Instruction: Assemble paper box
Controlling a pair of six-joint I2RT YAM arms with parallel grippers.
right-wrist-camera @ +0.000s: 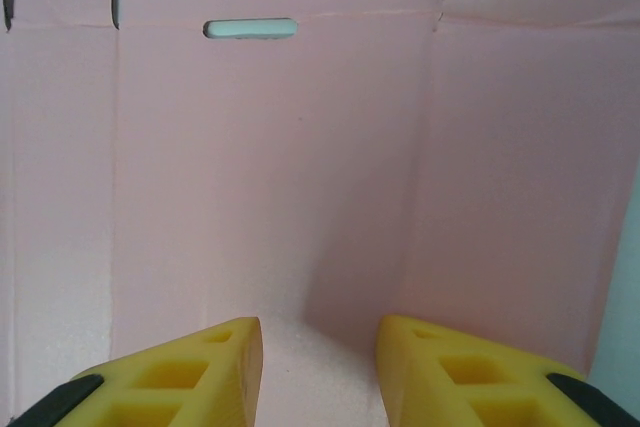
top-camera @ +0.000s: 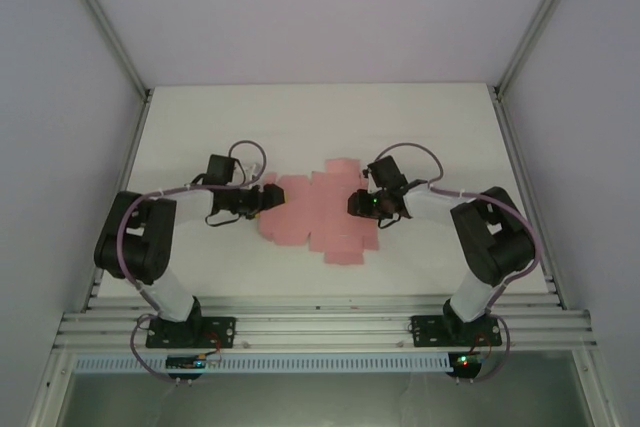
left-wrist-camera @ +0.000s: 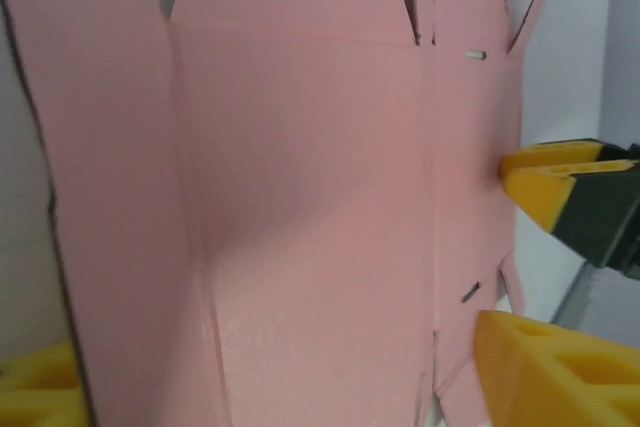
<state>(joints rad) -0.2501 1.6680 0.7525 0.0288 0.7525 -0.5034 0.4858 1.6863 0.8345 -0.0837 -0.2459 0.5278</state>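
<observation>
The paper box [top-camera: 315, 215], a flat pink sheet, lies on the counter [top-camera: 320, 117] between both claws. The left claw [top-camera: 268, 197] stands apart at the sheet's edge. The right claw [right-wrist-camera: 320, 352] is also apart, with the sheet under its tips. The best approach is probably to pin one crease and fold squarely.

The top external camera looks down from above and behind the arm bases onto the white table [top-camera: 450, 127], with the paper box [top-camera: 315, 217] at its centre. The left wrist camera hangs close over that sheet, facing past the left gripper's fingertips [left-wrist-camera: 540, 367] toward the right gripper's fingertip [left-wrist-camera: 545, 177]. The right wrist camera looks down onto it equally closely.
</observation>
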